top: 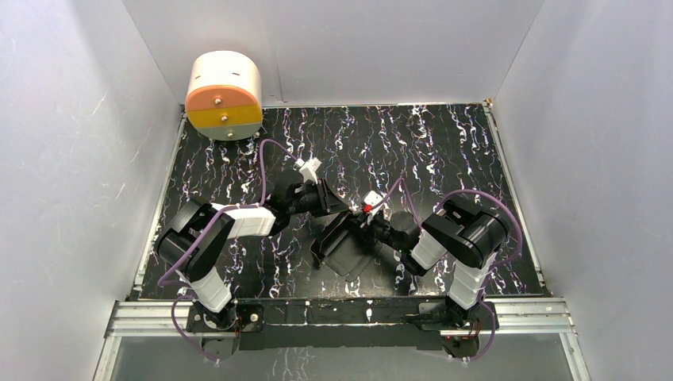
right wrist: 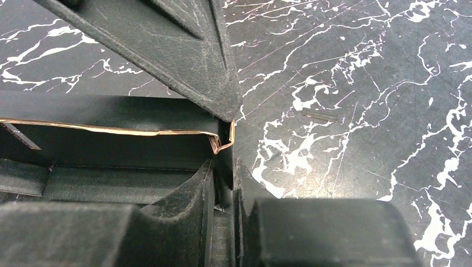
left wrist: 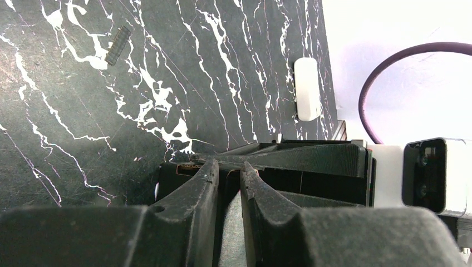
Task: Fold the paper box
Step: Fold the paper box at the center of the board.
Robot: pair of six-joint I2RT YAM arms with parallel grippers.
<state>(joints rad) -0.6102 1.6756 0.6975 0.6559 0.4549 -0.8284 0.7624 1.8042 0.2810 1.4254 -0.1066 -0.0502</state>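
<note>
The paper box [top: 343,252] is a matte black card shell, partly raised, lying open on the marbled table between the two arms. In the right wrist view its thin wall with a brown cut edge [right wrist: 111,130] runs in from the left to a corner. My right gripper [right wrist: 225,167] is shut on that corner wall. The tip of the left arm's finger [right wrist: 167,44] comes down onto the same corner from above. In the left wrist view my left gripper [left wrist: 228,169] stands nearly closed with dark card of the box [left wrist: 170,181] pinched between its tips.
A round cream and orange drum [top: 224,95] sits at the back left corner. White walls enclose the table [top: 444,151] on three sides. A small white block [left wrist: 307,89] and a short dark strip [left wrist: 118,45] lie on the marble.
</note>
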